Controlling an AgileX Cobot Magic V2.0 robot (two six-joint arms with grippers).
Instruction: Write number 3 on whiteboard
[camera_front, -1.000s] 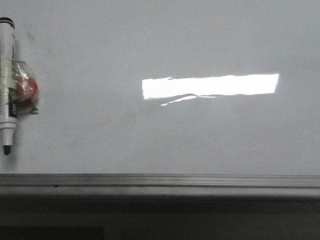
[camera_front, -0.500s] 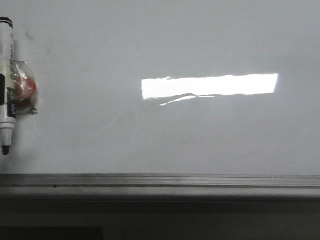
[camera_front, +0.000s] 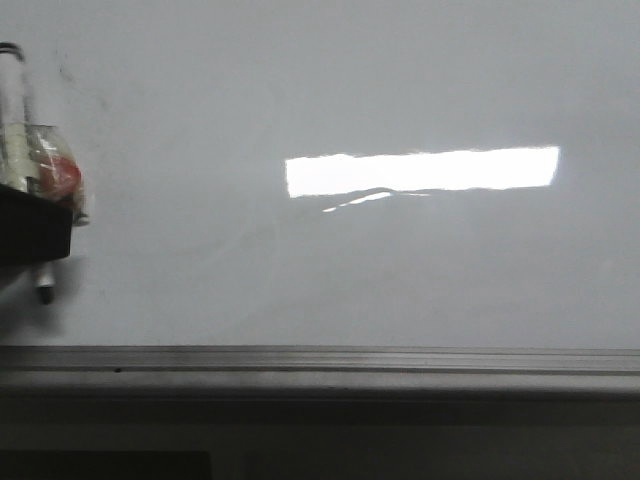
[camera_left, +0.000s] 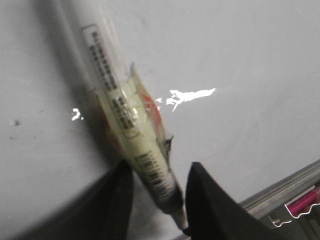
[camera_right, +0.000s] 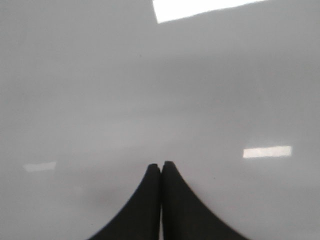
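Whiteboard (camera_front: 400, 90) fills the front view, grey rail (camera_front: 320, 360) along its 6 o'clock edge, bright reflection (camera_front: 420, 170) near centre. No 3 drawn on it that I can see; only faint smudges. Marker (camera_left: 125, 120) lies on the board at 9 o'clock in the front view, tip toward 6 o'clock, clear tape and a red patch (camera_left: 152, 107) round its barrel. Label has a barcode and small print, too blurred to read. Left gripper (camera_left: 157, 187) is spread, fingers (camera_left: 205, 200) either side of the marker's lower barrel, contact unclear; in the front view it shows as a dark block (camera_front: 35, 228) over the marker. Right gripper (camera_right: 161, 167) pressed together, holding nothing, over bare board.
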